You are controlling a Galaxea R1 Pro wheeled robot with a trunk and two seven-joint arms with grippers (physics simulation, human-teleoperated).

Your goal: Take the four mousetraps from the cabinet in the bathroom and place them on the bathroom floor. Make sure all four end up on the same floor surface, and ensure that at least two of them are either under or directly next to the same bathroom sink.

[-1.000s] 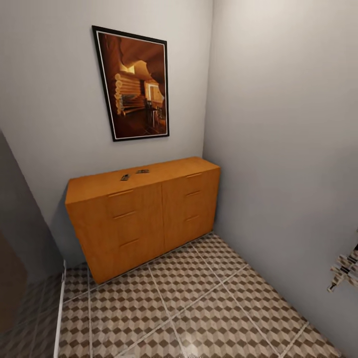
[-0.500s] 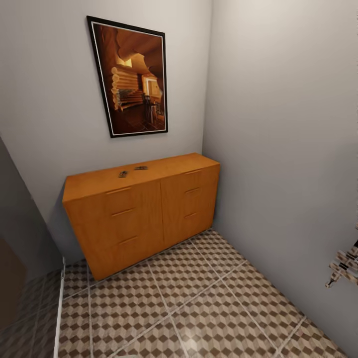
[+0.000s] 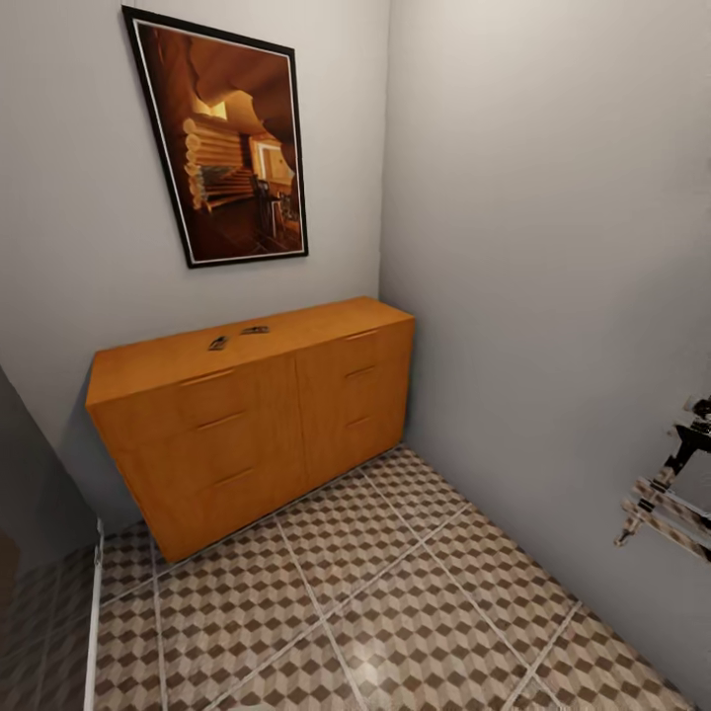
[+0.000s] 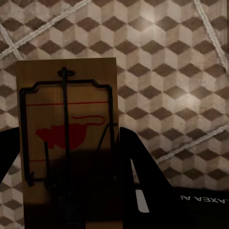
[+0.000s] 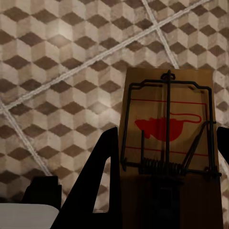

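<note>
Left gripper (image 4: 69, 191): pinched on a mousetrap (image 4: 67, 138), slab held flat between the two black fingers (image 4: 138, 176), wire bar and red mouse print facing the camera, patterned bathroom floor (image 4: 167, 57) seen beyond the fingertips.

Right gripper (image 5: 167, 191): likewise clamped on a second mousetrap (image 5: 169, 143), spring coil nearest the claw base, same cube tiles (image 5: 62, 71) past it.

In the head view, two more small dark traps (image 3: 235, 337) are seen lying on the cabinet (image 3: 257, 415) top, just beside each other, well apart from both claws. A framed picture (image 3: 225, 138) is hung on the wall above the cabinet.
</note>
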